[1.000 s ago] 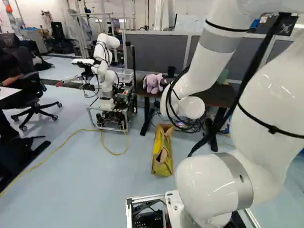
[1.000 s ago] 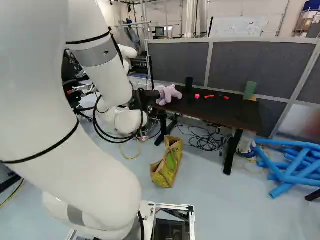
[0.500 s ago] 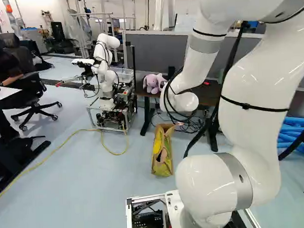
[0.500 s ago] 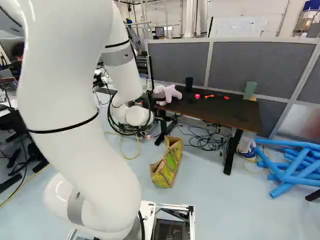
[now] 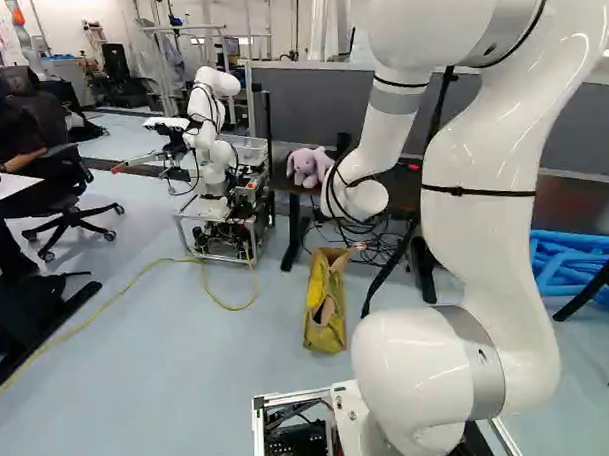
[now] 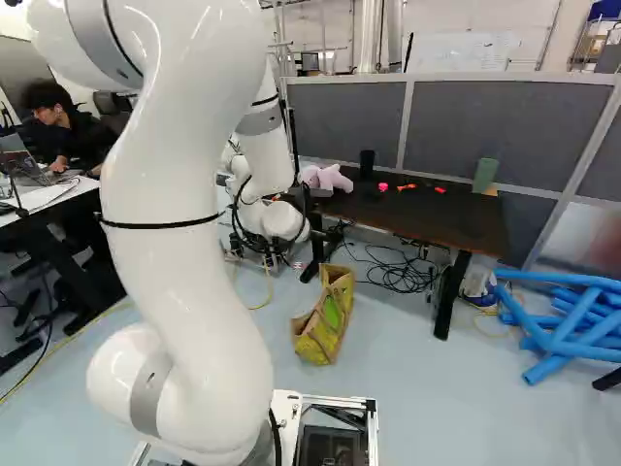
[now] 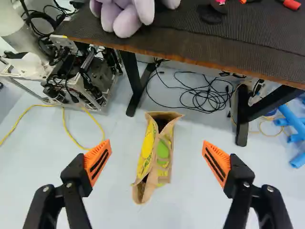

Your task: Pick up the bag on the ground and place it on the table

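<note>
My gripper is hidden behind the arm's white wrist in both base views. In the wrist view the gripper (image 7: pixel 157 163) stands wide open, its orange-padded fingers far apart with nothing gripped. The tan paper bag (image 7: pixel 155 155) with yellow and green print shows between and ahead of them, down on the floor, touching neither finger. That bag (image 6: pixel 326 316) has its top open and stands in front of the dark table (image 6: pixel 417 216), left of the table's middle in the right base view. The bag (image 5: pixel 325 302) is fully visible in the left base view too.
On the table are a purple plush toy (image 6: pixel 328 180), a black cup (image 6: pixel 367 161), a green cup (image 6: pixel 485 175) and small red items. Cables (image 7: pixel 202 98) lie beneath it. Another robot (image 5: pixel 213 141) stands beside it. Blue tubes (image 6: pixel 572 325) lie to the right.
The arm has swung and shifted: leftward in the left base view, rightward in the right one, its wrist showing a little smaller. The base, bag and table have not moved.
</note>
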`<state>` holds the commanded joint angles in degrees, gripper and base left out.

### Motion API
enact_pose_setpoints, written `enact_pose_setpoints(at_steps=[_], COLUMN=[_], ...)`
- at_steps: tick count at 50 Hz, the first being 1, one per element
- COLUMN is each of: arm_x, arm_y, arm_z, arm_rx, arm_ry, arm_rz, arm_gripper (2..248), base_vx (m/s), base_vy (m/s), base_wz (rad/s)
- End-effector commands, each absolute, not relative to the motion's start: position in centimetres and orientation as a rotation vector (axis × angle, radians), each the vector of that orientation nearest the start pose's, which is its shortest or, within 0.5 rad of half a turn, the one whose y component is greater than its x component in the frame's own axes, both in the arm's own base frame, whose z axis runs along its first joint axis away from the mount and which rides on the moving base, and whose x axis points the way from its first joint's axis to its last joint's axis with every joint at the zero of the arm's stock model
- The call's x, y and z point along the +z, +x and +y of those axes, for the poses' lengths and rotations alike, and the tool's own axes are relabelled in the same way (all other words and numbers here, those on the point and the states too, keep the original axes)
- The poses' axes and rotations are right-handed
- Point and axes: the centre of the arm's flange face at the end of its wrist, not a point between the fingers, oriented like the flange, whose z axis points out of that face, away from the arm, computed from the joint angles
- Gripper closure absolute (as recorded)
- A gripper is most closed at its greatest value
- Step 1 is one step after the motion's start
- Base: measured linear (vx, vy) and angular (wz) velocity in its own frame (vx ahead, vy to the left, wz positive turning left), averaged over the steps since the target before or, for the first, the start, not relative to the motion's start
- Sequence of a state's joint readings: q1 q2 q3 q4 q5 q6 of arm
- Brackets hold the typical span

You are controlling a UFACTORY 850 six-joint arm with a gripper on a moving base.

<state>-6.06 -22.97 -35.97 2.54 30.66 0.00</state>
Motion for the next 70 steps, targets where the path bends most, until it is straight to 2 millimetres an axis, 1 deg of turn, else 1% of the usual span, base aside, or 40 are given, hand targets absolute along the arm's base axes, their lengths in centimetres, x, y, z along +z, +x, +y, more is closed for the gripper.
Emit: enact_pose_setpoints(at_steps=[15, 31, 70], arm_x=[25.1, 22.3, 15.6], arm_y=[48.2, 51.0, 57.6], arm_z=[-5.7, -5.8, -5.9], arm_rx=[-1.066, -0.938, -0.719], arm_ry=[-2.991, -3.022, -3.033], arm_rz=[0.291, 0.344, 0.538], arm_gripper=[3, 3, 3], base_vx=[0.000, 0.000, 0.000], base_vy=[0.000, 0.000, 0.000], base_wz=[0.000, 0.000, 0.000])
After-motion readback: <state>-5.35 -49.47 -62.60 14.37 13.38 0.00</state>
